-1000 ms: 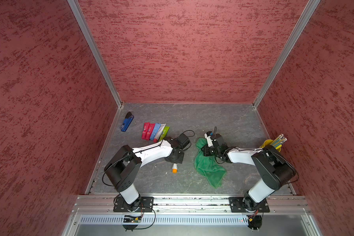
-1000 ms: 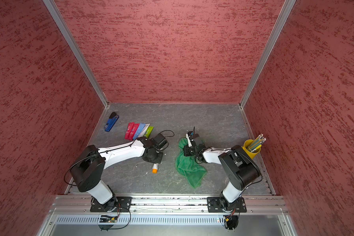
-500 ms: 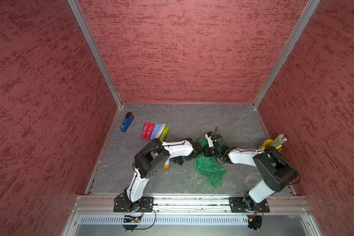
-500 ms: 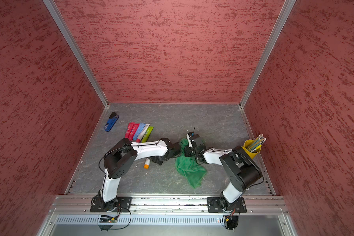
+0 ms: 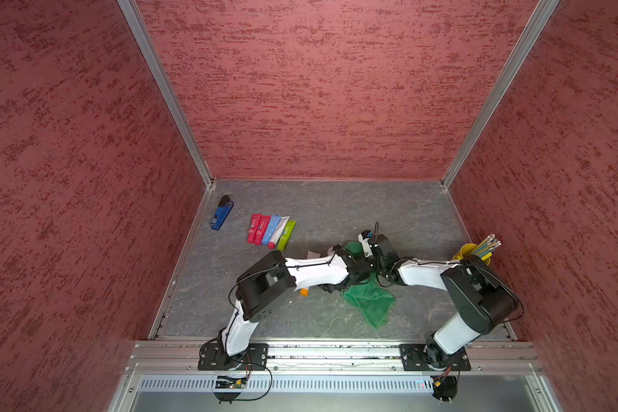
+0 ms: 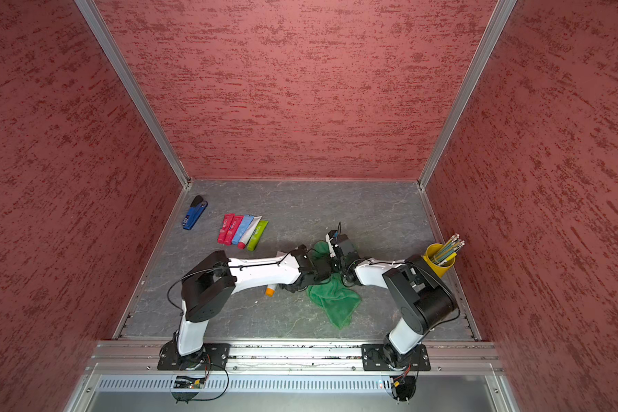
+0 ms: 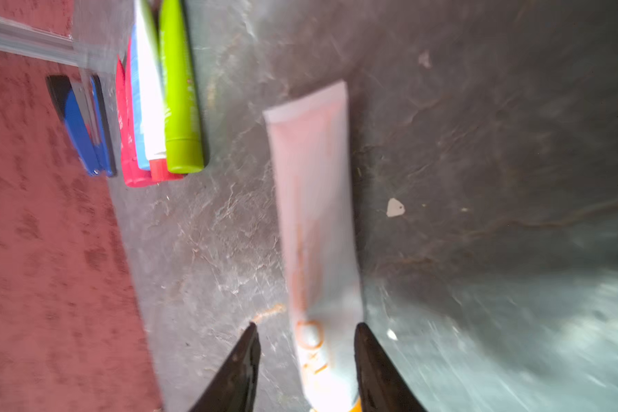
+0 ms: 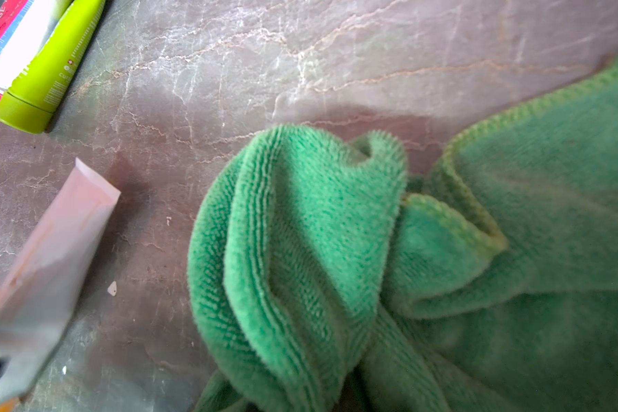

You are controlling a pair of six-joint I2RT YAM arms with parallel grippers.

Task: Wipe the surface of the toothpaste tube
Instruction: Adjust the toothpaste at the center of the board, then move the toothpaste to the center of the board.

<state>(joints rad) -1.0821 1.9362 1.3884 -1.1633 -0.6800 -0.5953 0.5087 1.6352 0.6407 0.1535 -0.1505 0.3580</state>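
Left gripper [image 7: 305,331]: released. Its fingers [image 7: 243,364] stand apart astride the cap end of the tube [image 7: 314,214]. One finger sits close against the tube and floor [image 7: 211,249] shows before the other.

Tube: lies flat, mid-floor, tail towards the back wall. Its print is orange, blurred and unreadable. In both top views the left arm covers all but the orange cap [image 5: 303,291] and a corner of the tail.

Right gripper [image 5: 369,249]: clenched on the cloth [image 8: 300,249]. The folds gather into it, and the wrist view does not show its fingers. The bunched end sits near the tube's tail, apart from it. The rest trails towards the front rail [image 5: 336,351].

Tube row [image 5: 270,230]: two red, one blue, one white, one green, side by side. A red one shows what looks like "BE", cut off by the frame. The green one's white print is too fine to read.

Edges: the two wrists nearly meet over the cloth. Open floor lies between tube and row. A white chip [image 7: 395,207] lies near the tube. The stapler [image 5: 222,217] is by the left wall. The yellow cup [image 5: 466,251] of pencils is by the right wall, just beside the right elbow.
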